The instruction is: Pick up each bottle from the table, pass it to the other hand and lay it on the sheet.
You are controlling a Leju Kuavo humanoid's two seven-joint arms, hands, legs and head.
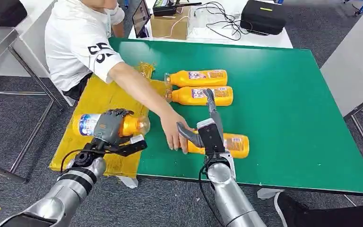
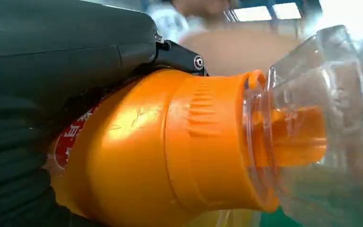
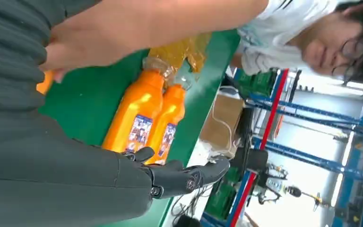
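Nearest you, the left hand [image 1: 109, 126] grips 1 orange bottle [image 1: 108, 125] around its body, the bottle lying on its side above the yellow sheet [image 1: 101, 97] at the left edge of the green table [image 1: 283, 94]; the left wrist view shows its clear cap end [image 2: 321, 118] jutting free of the hand. The step in hand appears to be the lay-down: lower the bottle until its side rests on the sheet, keep it level so it does not roll, and release only once it is supported. The right hand [image 1: 207, 124] holds nothing, its fingers [image 3: 194, 175] spread, and hovers over a 2nd bottle [image 1: 234, 145] near the table's front edge. A person's hand [image 1: 176, 133] rests on that same bottle, so hold your right arm back until it clears. 2 more bottles [image 1: 199, 86] lie side by side further in.
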